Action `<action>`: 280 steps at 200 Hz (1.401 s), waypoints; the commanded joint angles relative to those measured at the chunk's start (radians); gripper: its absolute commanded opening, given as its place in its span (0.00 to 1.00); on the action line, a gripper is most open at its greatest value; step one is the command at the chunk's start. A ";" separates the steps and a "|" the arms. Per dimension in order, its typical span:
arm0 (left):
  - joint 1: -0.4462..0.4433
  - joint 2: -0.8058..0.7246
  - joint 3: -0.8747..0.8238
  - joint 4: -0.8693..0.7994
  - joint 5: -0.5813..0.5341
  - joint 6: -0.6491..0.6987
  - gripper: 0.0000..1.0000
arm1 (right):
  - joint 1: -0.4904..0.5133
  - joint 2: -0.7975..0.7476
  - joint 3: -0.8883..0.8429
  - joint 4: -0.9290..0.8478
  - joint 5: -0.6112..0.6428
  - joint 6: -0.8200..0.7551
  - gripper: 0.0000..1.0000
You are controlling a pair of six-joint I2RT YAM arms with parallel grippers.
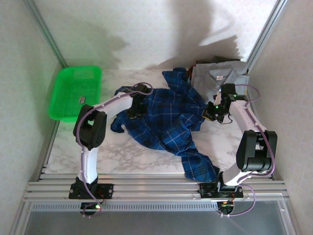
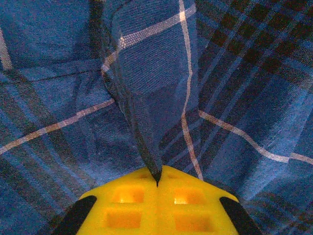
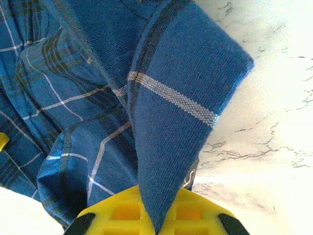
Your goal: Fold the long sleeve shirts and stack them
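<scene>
A dark blue plaid long sleeve shirt (image 1: 164, 120) lies crumpled across the middle of the marble table (image 1: 68, 147), one sleeve trailing toward the near edge. My left gripper (image 1: 137, 105) is at the shirt's left part. It is shut, and its yellow fingers (image 2: 122, 200) pinch a raised fold of plaid cloth (image 2: 146, 73). My right gripper (image 1: 211, 113) is at the shirt's right edge, shut on a strip of plaid cloth (image 3: 171, 98) that rises between its yellow fingers (image 3: 200, 213). A folded plain grey shirt (image 1: 220, 78) rests at the back right on darker folded ones (image 1: 215, 60).
A green plastic basket (image 1: 76, 93) stands at the back left, holding a small dark item. Metal frame posts run along both sides. Bare marble (image 3: 274, 122) shows to the right of the held cloth in the right wrist view.
</scene>
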 commanded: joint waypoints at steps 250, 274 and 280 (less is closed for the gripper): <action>-0.504 -1.154 -0.903 -0.178 -0.264 -1.169 0.89 | -0.090 0.016 0.199 -0.043 0.150 0.035 0.00; -0.417 -1.146 -0.681 -0.237 -0.339 -1.064 0.98 | -0.089 -0.013 0.139 -0.051 0.148 0.025 0.00; -0.375 -1.131 -0.643 -0.225 -0.331 -1.007 0.98 | -0.088 -0.022 0.126 -0.051 0.152 0.018 0.00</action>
